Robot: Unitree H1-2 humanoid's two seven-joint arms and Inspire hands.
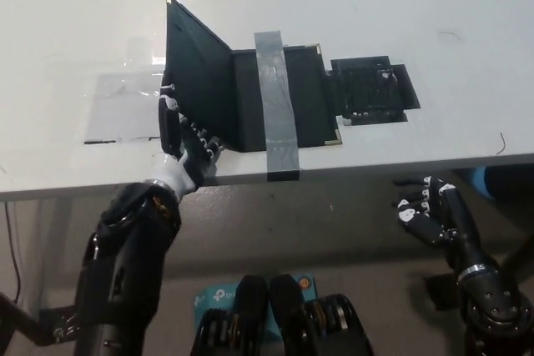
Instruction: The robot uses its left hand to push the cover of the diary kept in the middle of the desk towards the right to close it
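Head view. A white desk (400, 6) fills the upper half of the frame, its front edge running across just below the middle; under it lies a grey floor (334, 231). Left of centre on the desk top is a clear film patch (125, 106) with a dark mark along its lower edge. A blue object (482, 179) peeks out at the right edge, under the desk lip.

The black diary (250, 93) sits in the middle of the desk, near the front edge. Its right half lies flat, held down by a grey duct tape strip (275, 97) that runs from the diary's top edge down over the desk's front edge. To the right of the diary is a patch of black tape (371, 89) stuck on the desk. The diary's cover (196, 72) is lifted off the desk and stands tilted, its brass-tipped top corner high at the upper left, its hinge towards the centre.

The left hand (185, 143) is at the desk's front edge, right against the lower left part of the raised cover. Its fingers (170, 118) are extended and point up the frame, loosely together, lying against the cover's outer face; nothing is pinched. The left forearm drops from the wrist to the lower left of the frame.

The right hand (430, 210) hangs below the desk edge at the lower right, fingers loosely curled and apart, holding nothing.
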